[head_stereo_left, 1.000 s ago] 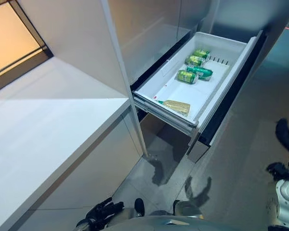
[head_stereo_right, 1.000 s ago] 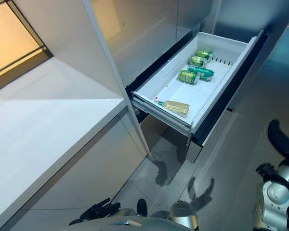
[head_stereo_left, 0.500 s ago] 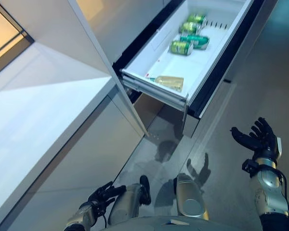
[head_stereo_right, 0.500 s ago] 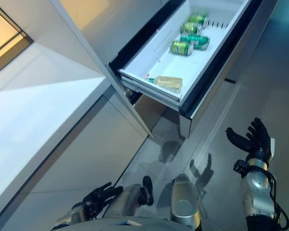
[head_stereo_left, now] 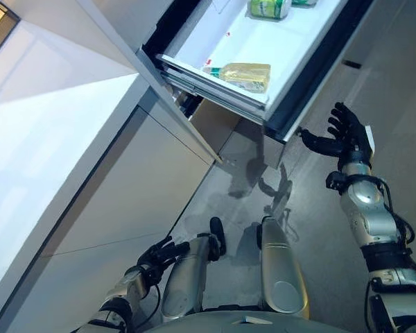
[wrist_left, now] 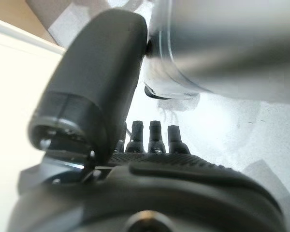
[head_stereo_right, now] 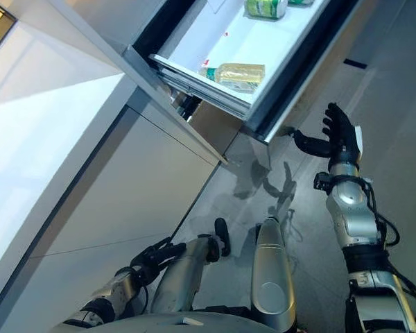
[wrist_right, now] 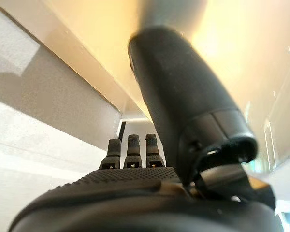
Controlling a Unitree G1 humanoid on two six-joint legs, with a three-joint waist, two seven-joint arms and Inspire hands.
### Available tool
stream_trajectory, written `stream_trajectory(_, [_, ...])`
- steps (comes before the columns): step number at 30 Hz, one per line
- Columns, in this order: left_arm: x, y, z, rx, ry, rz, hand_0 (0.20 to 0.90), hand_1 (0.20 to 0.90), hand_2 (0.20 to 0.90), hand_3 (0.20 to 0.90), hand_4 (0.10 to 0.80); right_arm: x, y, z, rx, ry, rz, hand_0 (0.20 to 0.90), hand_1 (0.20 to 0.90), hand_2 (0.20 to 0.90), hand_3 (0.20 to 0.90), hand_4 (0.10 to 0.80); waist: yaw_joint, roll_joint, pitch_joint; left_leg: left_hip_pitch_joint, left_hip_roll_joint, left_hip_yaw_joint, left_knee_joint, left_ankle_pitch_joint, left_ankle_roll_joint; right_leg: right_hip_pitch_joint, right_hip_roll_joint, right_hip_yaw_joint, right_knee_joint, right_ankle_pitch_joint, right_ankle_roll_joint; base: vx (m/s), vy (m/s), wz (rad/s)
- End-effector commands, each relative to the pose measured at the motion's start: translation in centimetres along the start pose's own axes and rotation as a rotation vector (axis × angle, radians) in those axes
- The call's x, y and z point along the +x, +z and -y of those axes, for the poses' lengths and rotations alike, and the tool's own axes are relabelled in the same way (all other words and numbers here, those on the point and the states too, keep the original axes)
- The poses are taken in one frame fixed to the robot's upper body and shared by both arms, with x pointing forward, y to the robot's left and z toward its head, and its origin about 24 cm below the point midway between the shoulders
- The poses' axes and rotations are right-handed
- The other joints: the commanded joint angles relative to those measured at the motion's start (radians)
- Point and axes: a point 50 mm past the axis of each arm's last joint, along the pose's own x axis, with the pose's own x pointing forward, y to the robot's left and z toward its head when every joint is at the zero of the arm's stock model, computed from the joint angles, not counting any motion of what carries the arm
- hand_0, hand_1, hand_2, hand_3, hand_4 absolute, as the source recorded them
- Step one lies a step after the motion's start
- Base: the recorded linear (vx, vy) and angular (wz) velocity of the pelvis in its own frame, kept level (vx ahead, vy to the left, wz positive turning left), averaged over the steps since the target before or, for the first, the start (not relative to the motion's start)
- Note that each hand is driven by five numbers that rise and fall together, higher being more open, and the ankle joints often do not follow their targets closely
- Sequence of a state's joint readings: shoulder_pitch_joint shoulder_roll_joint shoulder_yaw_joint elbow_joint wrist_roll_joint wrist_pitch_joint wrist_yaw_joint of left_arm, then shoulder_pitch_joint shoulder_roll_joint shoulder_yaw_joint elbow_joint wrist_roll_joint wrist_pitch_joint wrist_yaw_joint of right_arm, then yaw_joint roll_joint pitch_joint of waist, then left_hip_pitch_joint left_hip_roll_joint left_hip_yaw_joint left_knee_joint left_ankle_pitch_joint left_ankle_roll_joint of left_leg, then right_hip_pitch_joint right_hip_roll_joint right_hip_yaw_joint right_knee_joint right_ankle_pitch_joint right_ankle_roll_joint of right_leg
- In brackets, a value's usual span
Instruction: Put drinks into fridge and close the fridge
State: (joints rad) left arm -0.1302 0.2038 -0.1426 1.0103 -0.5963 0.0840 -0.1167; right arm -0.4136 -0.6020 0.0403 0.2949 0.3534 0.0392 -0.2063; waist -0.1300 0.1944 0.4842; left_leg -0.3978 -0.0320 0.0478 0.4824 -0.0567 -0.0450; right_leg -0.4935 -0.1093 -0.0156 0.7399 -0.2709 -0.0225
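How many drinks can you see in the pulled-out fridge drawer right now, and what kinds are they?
Clear plastic bottle of pale yellow drink, lying on its side: 1
Green drink can, lying on its side, partly cut off by the picture's top edge: 2
Total in the white fridge drawer: 3 in view

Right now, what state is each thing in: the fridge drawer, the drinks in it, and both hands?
Fridge drawer: pulled out, not closed.
Pale bottle: lying on its side near the drawer's front.
Green cans: lying on their sides further back, partly cut off by the view's edge.
Right hand: open, fingers spread, raised beside the drawer front, holding nothing.
Left hand: low by the robot's side, fingers relaxed, empty.
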Motion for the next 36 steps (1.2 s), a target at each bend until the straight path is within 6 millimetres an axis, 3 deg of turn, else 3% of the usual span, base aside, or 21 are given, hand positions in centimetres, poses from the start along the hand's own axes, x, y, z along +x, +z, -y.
stream_trajectory(1, [-0.7,-2.9,-1.1,0.024,0.048,-0.104,0.9,0.9,0.9,0.9,0.8,2.3,8.7,-4.7,-0.034,0.182,0.309,0.9,0.9,0.9,0.9,0.8,0.058,-0.007,0.004,-0.014,-0.056,0.037,0.071,-0.051,0.087,0.012,0.051,-0.052,-0.091,0.086,-0.057,-0.052,0.03,-0.02])
stream_trajectory(2, [-0.5,-2.6,-0.7,0.027,0.041,-0.101,0.9,0.9,0.9,0.9,0.8,2.6,9.8,-6.1,-0.038,0.224,0.325,0.9,0.9,0.9,0.9,0.8,0.067,-0.002,0.011,-0.022,-0.059,0.036,0.073,-0.044,0.086,0.003,0.048,-0.055,-0.088,0.088,-0.057,-0.036,0.025,-0.04])
stream_trajectory(9, [-0.2,-1.9,0.5,0.029,0.01,-0.088,0.9,0.9,0.9,0.9,0.8,2.8,12.5,-10.3,-0.089,0.35,0.377,0.9,0.9,0.9,0.9,0.8,0.096,0.021,0.033,-0.025,-0.071,0.028,0.053,-0.022,0.082,-0.008,0.038,-0.06,-0.095,0.092,-0.055,-0.032,0.048,-0.06])
stream_trajectory(18, [0.1,-1.5,1.7,0.066,-0.04,-0.083,0.9,0.9,0.9,0.9,0.8,0.7,16.0,-18.0,-0.144,0.592,0.449,0.9,0.9,0.9,0.9,0.8,0.148,0.052,0.036,-0.01,-0.093,0.012,0.001,0.001,0.08,-0.007,0.018,-0.071,-0.125,0.103,-0.054,-0.022,0.03,0.05])
stream_trajectory(23, [0.1,-1.6,1.9,0.089,-0.052,-0.086,0.9,0.9,0.9,0.9,0.8,-0.6,16.8,-20.6,-0.142,0.71,0.479,0.9,0.9,0.9,0.9,0.8,0.167,0.064,0.036,0.005,-0.099,0.006,-0.014,0.006,0.077,0.007,0.007,-0.078,-0.138,0.107,-0.053,-0.005,0.011,0.07])
stream_trajectory(29, [0.0,-1.7,1.9,0.116,-0.06,-0.083,0.9,0.9,0.9,0.9,0.8,-1.5,17.9,-22.0,-0.126,0.748,0.517,0.9,0.9,0.9,0.9,0.8,0.186,0.076,0.035,0.032,-0.107,-0.003,-0.038,0.005,0.078,0.035,-0.004,-0.082,-0.162,0.115,-0.049,-0.011,0.012,0.11])
stream_trajectory(36, [-0.1,-1.8,1.6,0.15,-0.05,-0.072,0.9,0.9,0.9,0.9,0.8,-0.6,19.1,-20.4,-0.059,0.583,0.572,0.9,0.9,0.9,0.9,0.8,0.2,0.068,0.018,0.066,-0.11,-0.012,-0.065,0.0,0.083,0.071,-0.004,-0.092,-0.189,0.119,-0.05,-0.024,-0.004,0.09])
